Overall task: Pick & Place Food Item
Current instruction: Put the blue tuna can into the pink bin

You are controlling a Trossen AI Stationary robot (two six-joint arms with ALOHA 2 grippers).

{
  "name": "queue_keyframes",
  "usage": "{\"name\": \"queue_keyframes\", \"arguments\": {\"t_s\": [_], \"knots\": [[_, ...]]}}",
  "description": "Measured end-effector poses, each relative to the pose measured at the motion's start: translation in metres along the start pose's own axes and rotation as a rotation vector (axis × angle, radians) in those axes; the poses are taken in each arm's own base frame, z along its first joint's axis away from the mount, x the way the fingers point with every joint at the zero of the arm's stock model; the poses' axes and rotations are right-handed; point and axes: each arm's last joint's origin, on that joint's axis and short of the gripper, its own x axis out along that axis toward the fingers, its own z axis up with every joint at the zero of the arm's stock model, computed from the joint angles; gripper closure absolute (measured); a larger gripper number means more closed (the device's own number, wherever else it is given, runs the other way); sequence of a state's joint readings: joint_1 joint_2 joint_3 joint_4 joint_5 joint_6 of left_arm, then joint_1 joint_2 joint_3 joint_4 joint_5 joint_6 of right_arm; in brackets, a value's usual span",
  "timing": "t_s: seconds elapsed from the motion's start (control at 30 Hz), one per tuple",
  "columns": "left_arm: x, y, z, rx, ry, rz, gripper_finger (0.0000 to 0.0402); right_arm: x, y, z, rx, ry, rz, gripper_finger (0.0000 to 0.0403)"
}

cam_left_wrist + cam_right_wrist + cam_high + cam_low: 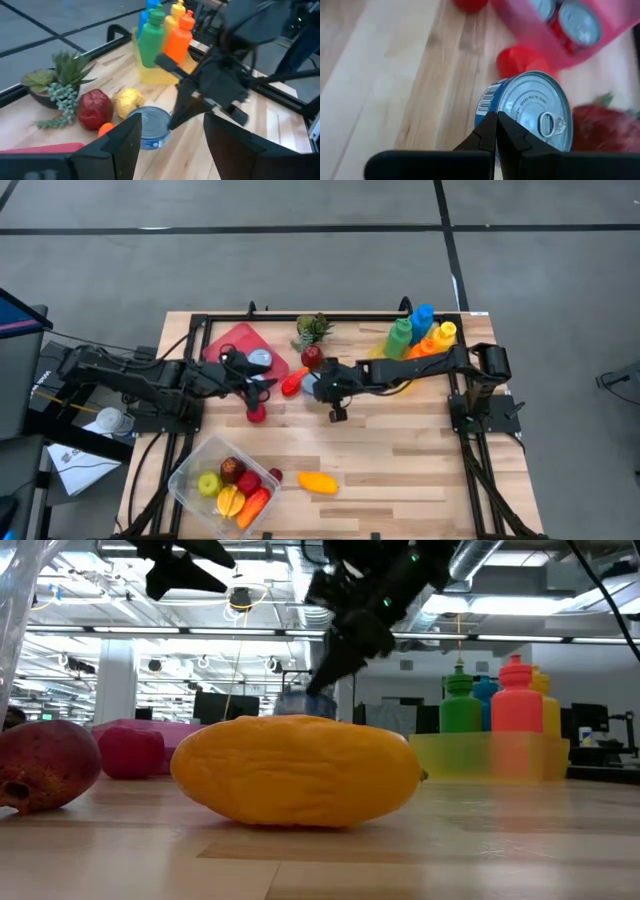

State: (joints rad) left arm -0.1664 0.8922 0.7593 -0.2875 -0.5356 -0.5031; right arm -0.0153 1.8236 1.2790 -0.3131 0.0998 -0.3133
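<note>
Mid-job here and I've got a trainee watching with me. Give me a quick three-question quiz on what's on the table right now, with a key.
1. True or false: the right gripper is shut, its tips over the tin can.
2. Where is the yellow mango? A) inside the clear tub B) on the bare table beside the tub C) on the pink tray
3. Fill in: the four coloured bottles stand in a ____ bin.

Key: 1 true; 2 B; 3 yellow.
</note>
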Motion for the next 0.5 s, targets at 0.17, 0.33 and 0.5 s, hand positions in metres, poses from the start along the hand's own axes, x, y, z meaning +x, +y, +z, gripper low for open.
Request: {"name": "queue_keyframes", "arguments": {"t_s": [0.17,0.33,0.5], "knots": [[-0.004,0.008,0.002,-0.013,0.000,0.034,0.0193,-0.010,-0.008,0.020,0.000,-0.076,-0.026,0.0403],[-0.013,0.014,0.009,-0.042,-0.041,0.026,0.0193,-0.015,-0.028,0.037,0.005,-0.150,-0.077,0.0403],[-0.025,0.020,0.014,-0.063,-0.072,0.018,0.0193,0.007,-0.046,0.063,0.011,-0.217,-0.102,0.0403]]}}
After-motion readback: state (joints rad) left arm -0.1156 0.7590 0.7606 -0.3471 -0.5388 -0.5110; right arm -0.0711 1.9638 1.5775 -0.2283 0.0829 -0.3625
